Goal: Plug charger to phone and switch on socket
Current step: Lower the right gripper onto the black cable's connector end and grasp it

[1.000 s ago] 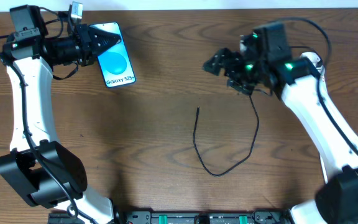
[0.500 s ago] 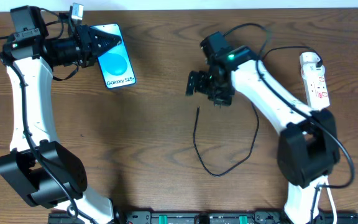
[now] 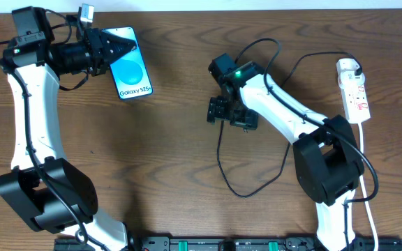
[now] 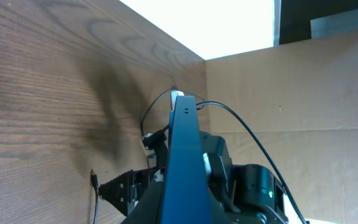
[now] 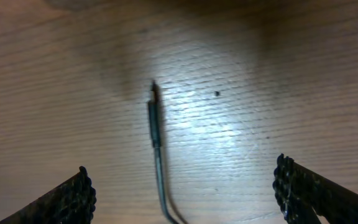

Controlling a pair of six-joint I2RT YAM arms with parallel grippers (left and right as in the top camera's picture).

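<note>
The overhead camera looks straight down from high up and takes in the whole table [image 3: 152, 153]. The left wrist camera sits close behind the edge-on phone [image 4: 185, 155], facing across the surface toward the right arm [image 4: 253, 186]. The right wrist camera looks down from near the surface at the charger [image 5: 155, 124], which all three views share.

The phone [image 3: 131, 66], near the tabletop's far left corner, shows "Galaxy S25+" in dark letters on its blue screen. Red marks on the power strip [image 3: 355, 94] by the right edge are too small to read.
</note>
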